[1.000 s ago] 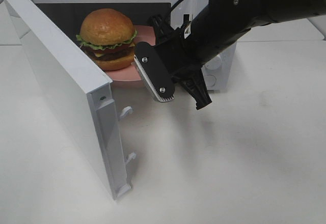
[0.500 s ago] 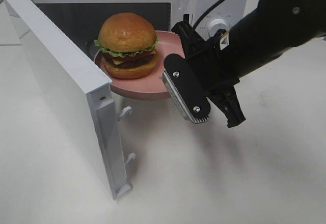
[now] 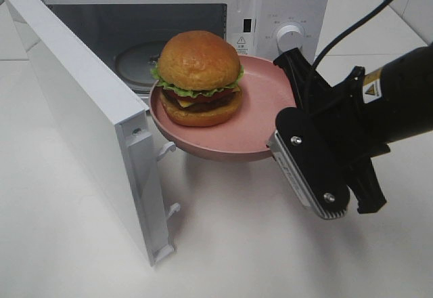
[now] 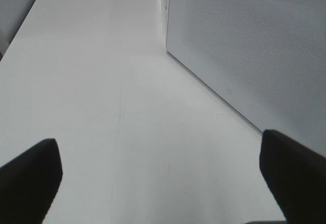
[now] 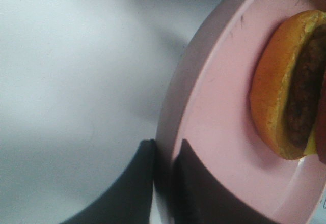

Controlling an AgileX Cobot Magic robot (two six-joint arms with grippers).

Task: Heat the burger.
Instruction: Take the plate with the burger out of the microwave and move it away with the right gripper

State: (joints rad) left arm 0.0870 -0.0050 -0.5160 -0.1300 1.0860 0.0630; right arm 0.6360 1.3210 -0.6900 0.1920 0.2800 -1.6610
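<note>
From the high exterior camera, a white microwave (image 3: 284, 3) stands at the back of a white bench (image 3: 270, 250), its door (image 3: 88, 122) swung wide open toward the camera on the left side. Inside the dark cavity a glass turntable (image 3: 132, 64) is partly visible. In front of the opening a round pink plate (image 3: 260, 118) hangs in the air above the bench, outside the cavity, with the burger (image 3: 198, 78) sitting on its left half (golden bun on top, then lettuce frill, tomato, cheese and patty). The right gripper (image 3: 287, 118), at the end of a black arm coming in from the right, is clamped on the plate's right rim. On the microwave's control panel a round dial (image 3: 291, 35) shows just behind the gripper.

In the left wrist view, the left gripper (image 4: 163, 170) shows only as two dark fingertips (image 4: 30, 170) spread far apart at the picture's lower corners, with nothing between them but bare bench. A perforated white panel of the microwave (image 4: 254, 56) stands beside it.

In the right wrist view, the right gripper (image 5: 164, 180) has its two dark fingers (image 5: 130, 188) pinched onto the pink plate's rim (image 5: 170, 117), one finger under and one over. The burger's bottom bun and patty (image 5: 285, 96) rest on the plate, apart from the fingers.
</note>
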